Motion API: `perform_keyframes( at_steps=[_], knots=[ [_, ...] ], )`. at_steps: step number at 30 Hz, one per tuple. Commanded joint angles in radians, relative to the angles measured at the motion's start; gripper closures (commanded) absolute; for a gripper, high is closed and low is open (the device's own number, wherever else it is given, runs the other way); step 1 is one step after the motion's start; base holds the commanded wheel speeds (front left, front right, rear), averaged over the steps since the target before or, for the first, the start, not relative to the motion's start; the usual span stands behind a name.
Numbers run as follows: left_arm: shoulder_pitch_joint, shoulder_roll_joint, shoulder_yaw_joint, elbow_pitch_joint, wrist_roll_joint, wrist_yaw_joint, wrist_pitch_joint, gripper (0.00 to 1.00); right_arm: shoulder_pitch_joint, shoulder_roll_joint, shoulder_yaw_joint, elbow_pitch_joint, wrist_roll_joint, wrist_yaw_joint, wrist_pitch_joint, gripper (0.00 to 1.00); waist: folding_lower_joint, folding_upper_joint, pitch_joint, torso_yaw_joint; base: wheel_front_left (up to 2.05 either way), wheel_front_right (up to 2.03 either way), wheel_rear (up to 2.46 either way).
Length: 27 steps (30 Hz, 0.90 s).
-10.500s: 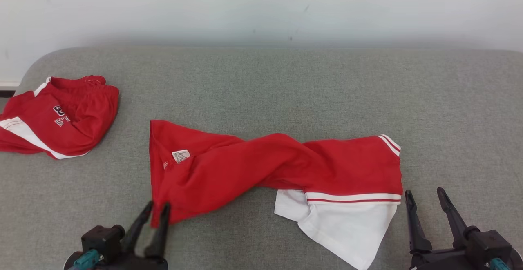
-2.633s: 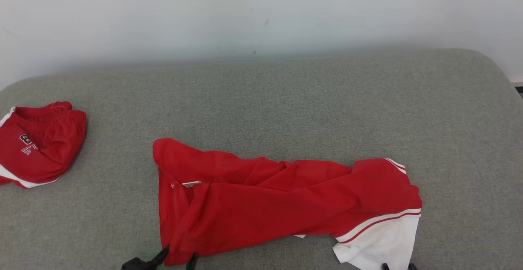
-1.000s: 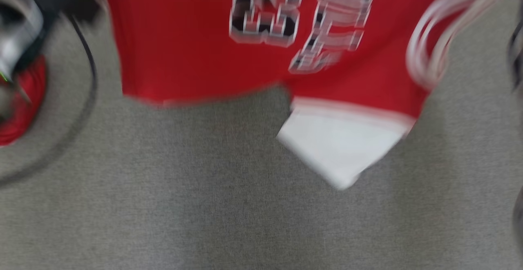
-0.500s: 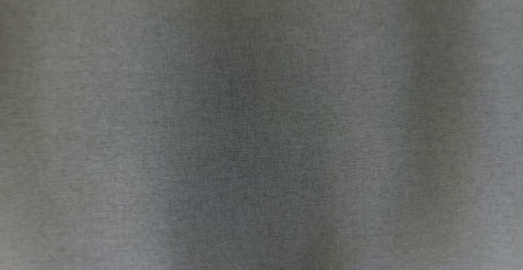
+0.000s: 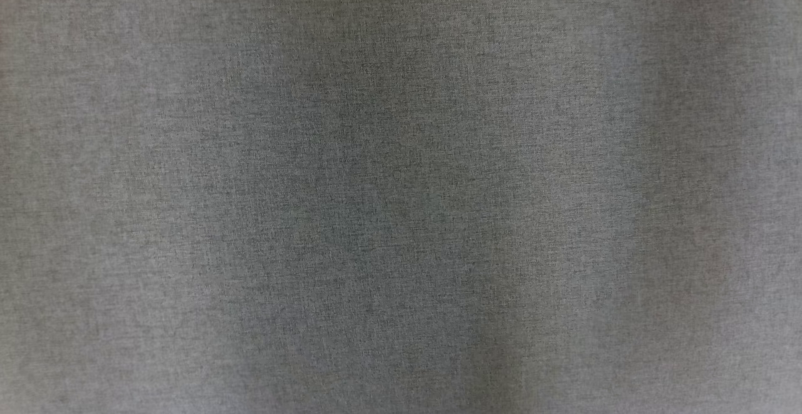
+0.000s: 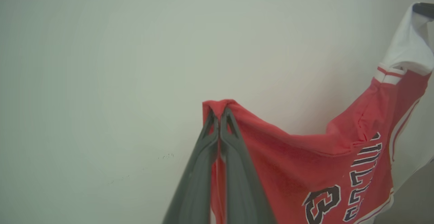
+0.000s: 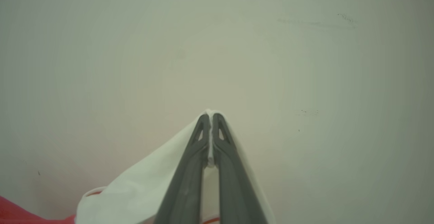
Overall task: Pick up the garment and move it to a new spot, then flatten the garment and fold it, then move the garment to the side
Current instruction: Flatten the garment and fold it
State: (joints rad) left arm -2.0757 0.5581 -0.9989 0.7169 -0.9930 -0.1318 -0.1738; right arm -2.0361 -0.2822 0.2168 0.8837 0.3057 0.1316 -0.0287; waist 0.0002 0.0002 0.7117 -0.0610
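One pale wall point(image 6: 101, 64) is the backdrop in both of my wrist views, plain apart from a few faint specks. One grey fabric surface point(image 5: 401, 188) lies under my head camera, soft in focus, with a darker band down its middle.

One garment point(image 6: 298, 169), red with white trim, hangs in the air in front of the wall, stretched between my two grippers. In the left wrist view it falls away to the right of the fingers, sagging in the middle and rising again towards the upper right corner. One white sleeve point(image 6: 410, 44) is lifted there, with a red-and-white stripe where it meets the red body.

Two grippers, one per arm. My left gripper point(image 6: 219, 114) is clamped on a red corner of the garment, the cloth folded over both fingertips and the fingers pressed together. My right gripper point(image 7: 210, 117) is pinched on white cloth, a thin edge of it caught between the tips and the rest draping down on both sides of the fingers, with red showing at the lower left.

One block of black-and-white lettering point(image 6: 366, 163) sits on the red body, turned sideways, with a large 3 and letters that seem to read BULLS.
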Motion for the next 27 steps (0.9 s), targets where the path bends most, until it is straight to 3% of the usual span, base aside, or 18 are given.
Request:
perform_keyframes(
  at_steps=[1,12,15,20,27],
  knots=[
    [-0.005,0.011,-0.016,0.008,-0.026,0.002,-0.019,1.0,0.02,0.0,0.004,0.009,0.013,-0.002,-0.015,1.0,-0.0002,-0.0002,0.004,0.001,0.0,0.0,0.0],
    [0.204,0.093,-0.078,-0.075,-0.101,0.002,-0.091,1.0,0.235,-0.002,0.001,-0.005,0.126,-0.002,-0.031,1.0,-0.0002,-0.0002,-0.086,-0.007,0.0,0.0,0.0],
    [0.354,0.128,-0.006,-0.146,-0.084,0.002,-0.091,1.0,0.389,-0.011,0.027,-0.065,0.18,-0.002,-0.033,1.0,-0.0002,-0.0002,-0.151,-0.006,0.0,0.0,0.0],
    [0.604,0.138,0.104,-0.246,-0.025,0.013,-0.092,1.0,0.64,-0.033,0.048,-0.191,0.247,-0.002,-0.034,1.0,-0.0002,-0.0002,-0.245,-0.006,0.0,0.0,0.0],
    [0.983,0.127,0.262,-0.434,0.043,0.08,-0.092,1.0,1.031,-0.055,-0.003,-0.401,0.319,-0.002,-0.007,1.0,-0.0002,-0.0002,-0.352,-0.003,0.0,0.0,0.0]
  ],
)
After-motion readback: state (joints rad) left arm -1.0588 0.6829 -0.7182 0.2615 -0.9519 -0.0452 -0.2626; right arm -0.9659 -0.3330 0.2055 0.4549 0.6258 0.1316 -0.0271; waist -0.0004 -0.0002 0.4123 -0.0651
